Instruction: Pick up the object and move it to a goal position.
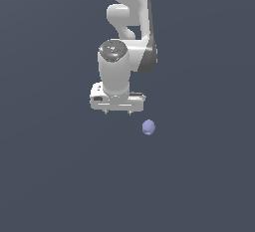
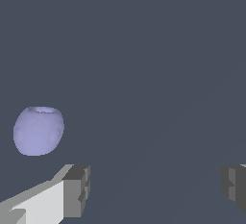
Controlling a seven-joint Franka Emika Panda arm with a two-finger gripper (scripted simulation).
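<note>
Looking at the exterior view, I see my white robot arm (image 1: 127, 32) coming down from the top centre of the frame against a flat, dark slate-grey ground (image 1: 50, 176). The arm ends in a wide white gripper (image 1: 118, 112) just above the middle of the frame, with two short fingertips poking down from its lower edge, set well apart.

The object (image 1: 148, 127) is a small lavender-purple lump, smooth and roundish, much smaller than the gripper. In this view it sits just below and to the right of the gripper, slightly right of the frame's centre. It is near the gripper but clear of it, and it is not between the fingers. I cannot tell from this view how high the gripper hangs above the ground.

In the wrist view, the object (image 2: 38, 130) appears at the left edge of the picture, about mid-height, with a flattened paler rim at its top. One grey finger pad (image 2: 77, 191) shows at the lower left and the other (image 2: 234, 185) at the lower right edge. The gap between them is wide and holds nothing, so the gripper (image 2: 154, 189) is spread. The object lies outside that gap, beyond the lower-left finger, touching neither pad.
</note>
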